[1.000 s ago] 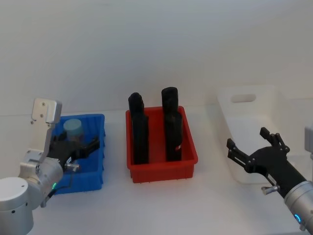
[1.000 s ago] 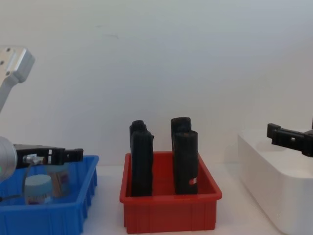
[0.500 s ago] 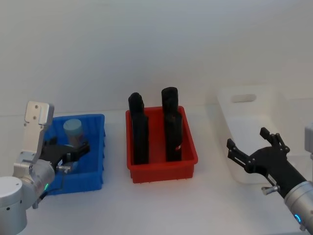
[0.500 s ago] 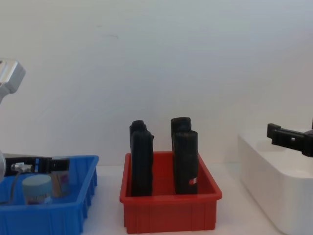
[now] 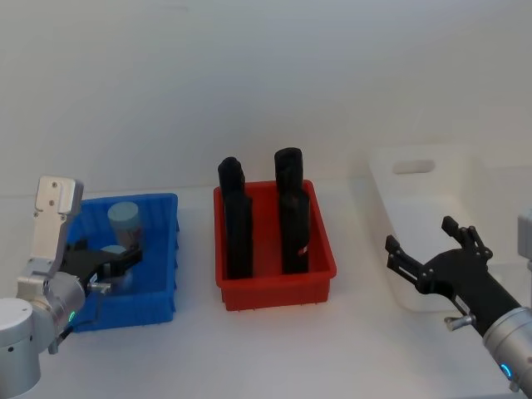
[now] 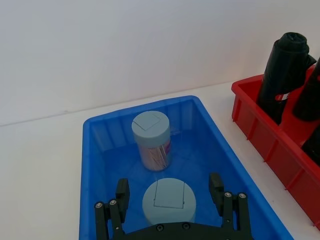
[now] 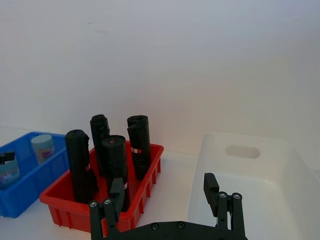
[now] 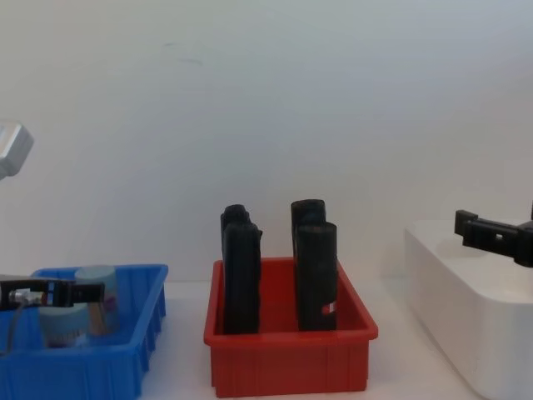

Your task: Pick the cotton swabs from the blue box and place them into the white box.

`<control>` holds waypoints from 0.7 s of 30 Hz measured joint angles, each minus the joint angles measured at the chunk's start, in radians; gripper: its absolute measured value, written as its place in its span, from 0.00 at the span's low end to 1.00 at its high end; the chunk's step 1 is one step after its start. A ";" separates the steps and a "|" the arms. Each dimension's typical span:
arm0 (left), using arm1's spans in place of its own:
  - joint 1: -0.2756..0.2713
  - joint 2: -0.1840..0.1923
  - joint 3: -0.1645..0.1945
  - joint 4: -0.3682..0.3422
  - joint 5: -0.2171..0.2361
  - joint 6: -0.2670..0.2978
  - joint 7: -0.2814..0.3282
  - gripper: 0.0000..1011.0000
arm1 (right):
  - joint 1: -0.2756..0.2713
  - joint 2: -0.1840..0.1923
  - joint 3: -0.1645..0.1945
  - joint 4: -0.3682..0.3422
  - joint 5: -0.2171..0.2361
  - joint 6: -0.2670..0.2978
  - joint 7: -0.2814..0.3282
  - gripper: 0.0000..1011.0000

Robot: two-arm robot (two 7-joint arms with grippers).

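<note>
Left gripper [image 6: 169, 186] is spread wide in the low blue ribbed plastic bin [image 6: 92, 150], straddling the nearer clear swab jar with pale blue-green lid [image 6: 168, 201]; second jar [image 6: 151, 134] is just behind. Suggest: go lower, centre, clamp below the lid, lift straight. Right gripper [image 5: 422, 237] hangs open by the smooth white tub [image 5: 416, 204]. Jar label and the black upright blocks' [image 5: 291, 212] sticker: unreadable.

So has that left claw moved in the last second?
Yes. Against the blue box, the left gripper has dropped and moved to the left, open on either side of the nearer cotton swab jar.
</note>
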 joint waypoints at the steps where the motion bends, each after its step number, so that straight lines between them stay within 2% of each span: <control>1: -0.003 -0.001 -0.001 0.007 0.000 -0.001 -0.001 0.99 | 0.000 0.000 0.000 0.000 0.000 0.000 0.000 0.99; 16: -0.031 -0.014 -0.014 0.092 -0.029 -0.021 -0.031 0.99 | 0.000 0.000 0.000 0.000 0.000 0.000 0.000 0.99; 21: -0.035 -0.016 -0.017 0.107 -0.038 -0.025 -0.038 0.91 | 0.000 0.000 0.000 0.000 0.000 0.000 0.000 0.99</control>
